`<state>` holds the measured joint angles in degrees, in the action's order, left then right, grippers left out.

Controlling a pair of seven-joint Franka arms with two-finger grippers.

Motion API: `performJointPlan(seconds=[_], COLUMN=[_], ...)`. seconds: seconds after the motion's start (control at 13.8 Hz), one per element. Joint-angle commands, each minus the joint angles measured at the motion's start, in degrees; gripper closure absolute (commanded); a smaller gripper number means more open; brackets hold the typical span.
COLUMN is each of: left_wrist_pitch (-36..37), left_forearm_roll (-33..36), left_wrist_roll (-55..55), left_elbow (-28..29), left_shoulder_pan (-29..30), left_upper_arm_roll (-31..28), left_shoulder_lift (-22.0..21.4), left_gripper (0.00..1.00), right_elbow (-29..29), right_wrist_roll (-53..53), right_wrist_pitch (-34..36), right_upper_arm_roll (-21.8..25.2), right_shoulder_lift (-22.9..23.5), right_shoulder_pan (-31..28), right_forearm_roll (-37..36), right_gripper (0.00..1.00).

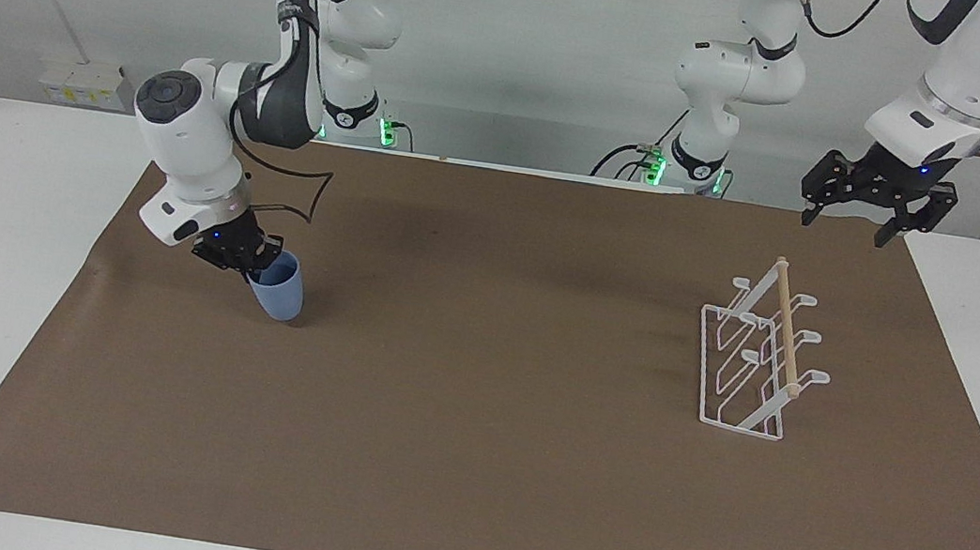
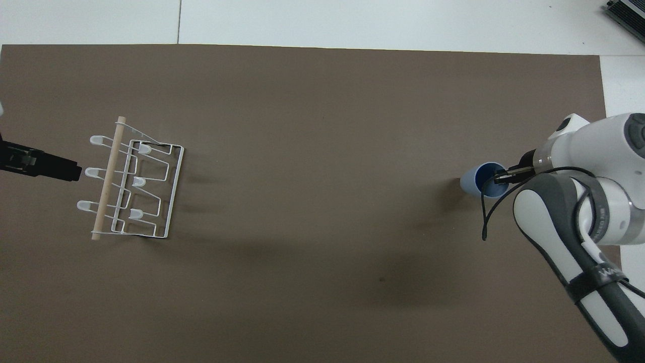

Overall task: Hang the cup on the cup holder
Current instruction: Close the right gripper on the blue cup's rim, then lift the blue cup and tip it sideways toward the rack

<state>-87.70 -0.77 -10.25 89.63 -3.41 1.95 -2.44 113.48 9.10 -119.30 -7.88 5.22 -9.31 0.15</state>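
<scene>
Facing view: one cup (image 1: 280, 289) tilted, rim clamped in right gripper (image 1: 250, 262) fingers; one cup holder (image 1: 758, 362) on desk (image 1: 465, 461); left gripper (image 1: 849, 223) waits, fingers apart.

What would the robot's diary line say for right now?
right gripper: shut on cup, tilted above mat | left gripper: open, waiting | cup holder: empty

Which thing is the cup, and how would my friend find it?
Start at the big brown mat covering the table and go to the right arm's end. There the right pincer grips the rim of the cup, which hangs tilted with its base near the mat. It is the only blue thing, small and without a handle, unlike the white wire rack at the left arm's end.
</scene>
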Motion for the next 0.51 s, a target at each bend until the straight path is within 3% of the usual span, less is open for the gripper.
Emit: performJointPlan(seconds=[0.0,0.22,0.43], left_wrist_pitch=[0.25,0.25,0.25], left_forearm_roll=[-0.55,-0.55,-0.55], left_wrist_roll=[-0.21,-0.12,-0.21], left_elbow=[1.51,1.51,1.51], left_shoulder_pan=[0.16,0.16,0.16], left_upper_arm_roll=[-0.19,-0.19,-0.19], left_shoulder_lift=[-1.43,-1.43,-1.43], left_gripper=[0.0,0.0,0.0], right_elbow=[-5.72,-6.34,-11.16], right_wrist_roll=[-0.31,-0.22,-0.05], right_wrist_pitch=[6.43,9.68,16.88], right_upper_arm_roll=[-0.2,-0.2,-0.2], right_shoulder_lift=[-1.43,-5.56,-7.94], right_shoulder_pan=[-0.36,-0.62,-0.71], right_forearm_roll=[-0.59,-0.59,-0.41], right_gripper=[1.0,1.0,1.0])
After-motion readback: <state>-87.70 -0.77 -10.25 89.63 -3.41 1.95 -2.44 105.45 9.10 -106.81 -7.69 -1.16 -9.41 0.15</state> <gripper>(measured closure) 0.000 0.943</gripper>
